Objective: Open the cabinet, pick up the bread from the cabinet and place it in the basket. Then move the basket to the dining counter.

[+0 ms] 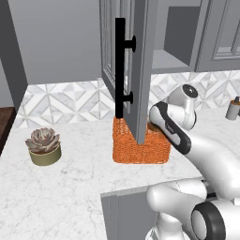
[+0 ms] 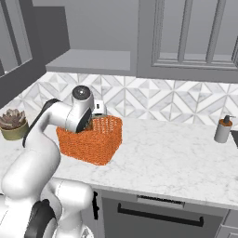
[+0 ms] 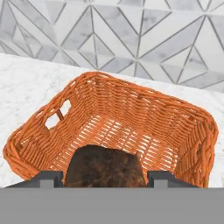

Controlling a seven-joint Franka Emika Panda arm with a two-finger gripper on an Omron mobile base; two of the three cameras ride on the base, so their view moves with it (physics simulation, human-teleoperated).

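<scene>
Step in hand: the bread [image 3: 106, 167] is judged to be on its way into the basket [image 3: 118, 127]; release is not yet made.
Hand: the hand [image 3: 105, 178] is seen from the hand view with its 2 fingertips [image 3: 46, 178] set either side of the loaf, pinching it between them. In the right base view the hand [image 2: 95, 114] is held over the basket's near-left rim.
Bread: a small brown bun with a darker crust, carried above the basket's open mouth, apart from the woven floor below it.
Basket: an orange wicker basket [image 1: 140, 145] standing on the marble counter [image 1: 70, 187], just in front of the tiled wall [image 3: 131, 35]. A cut-out slot is seen in 1 side wall.
Cabinet: the cabinet [image 1: 133, 61] door is swung open, its black bar handle [image 1: 120, 65] hanging in front of the basket in the left base view.
Bread handling: judged light and soft, with a crust that would dent under a hard squeeze; it is best held across its middle, as now.
Basket handling: judged light, fairly stiff, and rough enough not to slip; it is best taken by 1 upright wall at the rim, or through the slot. A 1-sided hold may tip it and roll the bun.
Bystanders: a succulent pot [image 1: 44, 147] and a pump bottle [image 2: 223, 129] stand well apart from the basket.
</scene>
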